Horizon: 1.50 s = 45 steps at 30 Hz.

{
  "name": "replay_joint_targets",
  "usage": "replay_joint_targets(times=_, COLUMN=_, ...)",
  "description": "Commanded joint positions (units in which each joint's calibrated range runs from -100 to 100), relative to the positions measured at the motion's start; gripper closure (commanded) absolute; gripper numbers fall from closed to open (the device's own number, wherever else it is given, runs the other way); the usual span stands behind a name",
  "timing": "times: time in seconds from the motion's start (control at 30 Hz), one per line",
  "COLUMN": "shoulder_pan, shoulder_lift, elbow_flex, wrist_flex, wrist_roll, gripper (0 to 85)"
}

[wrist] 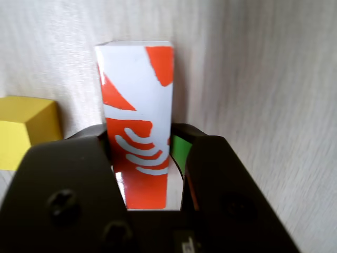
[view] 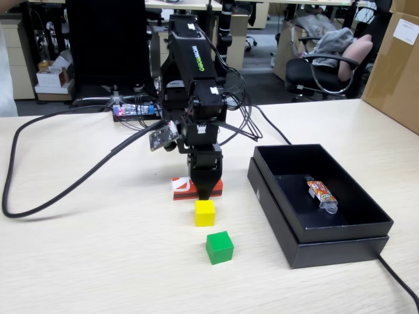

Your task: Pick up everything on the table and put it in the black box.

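**A:** Starting at the left of the fixed view, what is lying on the table [view: 78,261]?

**B:** A thick black cable [view: 39,170] is looping across the pale wood there. Further in, the black arm [view: 193,85] is leaning down over the red box [view: 180,188], whose white end is pointing left in that view.

**A:** And the gripper [view: 205,193]?

**B:** It is reaching down onto the red box. In the wrist view the gripper [wrist: 149,153] is straddling the red box [wrist: 138,132], one jaw on each long side and close against it, so it is pinching the box, which is resting on the tabletop.

**A:** What is sitting nearby?

**B:** The yellow cube [view: 205,212] is lying just in front of the red box, and the green cube [view: 219,247] is sitting near it, closer to the camera. The yellow cube [wrist: 23,132] is also showing at the left edge of the wrist view.

**A:** And on the right?

**B:** The black box [view: 281,209] is standing open, well apart from the cubes, and a small colourful packet [view: 321,193] is lying inside it.
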Motion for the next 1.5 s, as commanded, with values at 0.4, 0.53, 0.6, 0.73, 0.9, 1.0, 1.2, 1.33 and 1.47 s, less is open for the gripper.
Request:
replay_joint_targets(times=0.4, shoulder_pan=2.15, shoulder_lift=-15.90, elbow_flex=-1.77, wrist_flex=-4.74, wrist_roll=-0.29, gripper=81.1)
replay_joint_targets(times=0.53, shoulder_pan=5.67, shoulder_lift=-31.51, elbow_flex=-3.68, wrist_flex=-5.17, wrist_roll=0.29, gripper=81.1)
replay_joint_targets(times=0.6, shoulder_pan=8.45, shoulder_lift=-39.42, elbow_flex=-3.04, wrist_flex=-5.17, wrist_roll=0.83, gripper=81.1)
replay_joint_targets(times=0.73, shoulder_pan=12.26, shoulder_lift=-44.70, elbow_flex=2.40, wrist_flex=-5.09, wrist_roll=2.10, gripper=81.1)
replay_joint_targets(times=0.9, shoulder_pan=13.63, shoulder_lift=-34.95, elbow_flex=18.44, wrist_flex=-4.92, wrist_roll=3.52, gripper=81.1)
replay_joint_targets(times=1.0, shoulder_pan=14.70, shoulder_lift=-25.31, elbow_flex=27.06, wrist_flex=-4.92, wrist_roll=3.76, gripper=81.1)
replay_joint_targets(times=1.2, shoulder_pan=17.58, shoulder_lift=-0.76, elbow_flex=44.65, wrist_flex=-4.92, wrist_roll=5.67, gripper=81.1)
replay_joint_targets(times=1.33, shoulder_pan=17.58, shoulder_lift=2.46, elbow_flex=43.74, wrist_flex=-4.92, wrist_roll=5.71, gripper=81.0)
replay_joint_targets(times=1.47, shoulder_pan=16.70, shoulder_lift=4.64, elbow_flex=41.74, wrist_flex=-4.92, wrist_roll=5.71, gripper=81.0)
